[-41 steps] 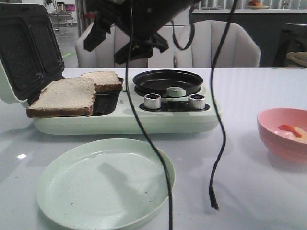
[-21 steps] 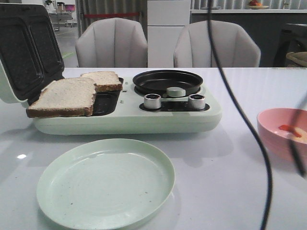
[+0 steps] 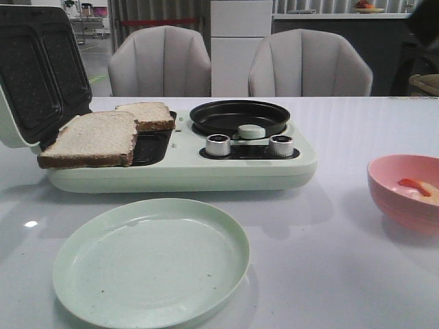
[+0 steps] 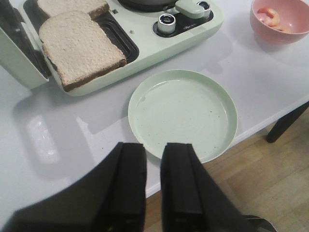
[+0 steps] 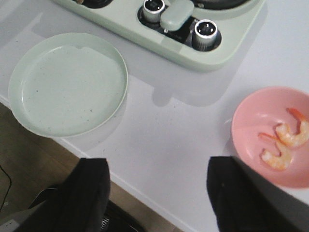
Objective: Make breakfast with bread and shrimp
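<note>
Under the left gripper (image 4: pixel 153 186): bare floor and the table's (image 4: pixel 58 145) near edge. Its two fingers sit almost together with a thin gap, and they hold nothing.

Under the right gripper (image 5: pixel 157 193): the table's near edge too. Its two fingers stand far apart and hold nothing.

Bread: two slices. The front slice (image 4: pixel 79 48) lies flat on the open toaster's (image 4: pixel 145 46) dark tray, with one end sticking out over the tray's edge. The back slice (image 3: pixel 145 115) lies behind it, partly under it.

Bread from the left gripper: ahead and off to one side, past the green plate (image 4: pixel 183 113). The front slice's long side runs away from the gripper at a slant.

Shrimp (image 5: pixel 285 145): a few small curled orange-pink pieces in the pink bowl (image 5: pixel 251 125).

Shrimp from the right gripper: just ahead of one finger, off to that side, near. The green plate lies ahead of the other finger.

Nearer arm: I think the left arm is closer to the bread and the right arm is closer to the shrimp.

Next move, my guess: the left gripper must open, go forward over the plate and take the front slice by the end that sticks out.

Task so far: the plate is empty, so nothing is served yet.
</note>
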{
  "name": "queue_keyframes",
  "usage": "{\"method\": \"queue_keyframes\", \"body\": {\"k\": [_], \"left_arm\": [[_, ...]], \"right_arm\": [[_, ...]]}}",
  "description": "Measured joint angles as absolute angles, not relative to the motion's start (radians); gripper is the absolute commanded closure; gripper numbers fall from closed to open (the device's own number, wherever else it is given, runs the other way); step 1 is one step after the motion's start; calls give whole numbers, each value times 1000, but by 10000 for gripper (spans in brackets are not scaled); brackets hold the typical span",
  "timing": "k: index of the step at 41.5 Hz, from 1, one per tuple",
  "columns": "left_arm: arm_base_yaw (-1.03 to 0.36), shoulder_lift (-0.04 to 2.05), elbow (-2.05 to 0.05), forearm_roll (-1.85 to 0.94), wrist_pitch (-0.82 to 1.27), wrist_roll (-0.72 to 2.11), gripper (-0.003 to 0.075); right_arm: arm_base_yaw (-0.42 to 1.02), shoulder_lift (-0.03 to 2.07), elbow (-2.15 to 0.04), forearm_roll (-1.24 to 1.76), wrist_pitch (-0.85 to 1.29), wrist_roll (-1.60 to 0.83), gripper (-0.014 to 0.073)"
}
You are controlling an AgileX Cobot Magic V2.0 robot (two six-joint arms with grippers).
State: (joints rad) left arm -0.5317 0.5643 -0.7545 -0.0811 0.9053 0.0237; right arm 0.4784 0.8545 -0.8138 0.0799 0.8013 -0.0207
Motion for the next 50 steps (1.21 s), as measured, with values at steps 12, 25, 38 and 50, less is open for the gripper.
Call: {"method": "queue_keyframes", "body": {"k": [12, 25, 38, 50], "left_arm": [[-532, 569, -754, -32, 945, 31, 535], [-532, 754, -812, 103, 1049, 34, 535], [-325, 1068, -965, 309, 1114, -98, 617], [116, 1303, -1173, -17, 1014, 126, 619]], "right_arm": [[478, 651, -689, 78, 816, 0, 57], [478, 645, -685, 77, 816, 0, 57], [478, 645, -685, 76, 816, 0, 57], [478, 645, -685, 76, 816, 0, 57]]}}
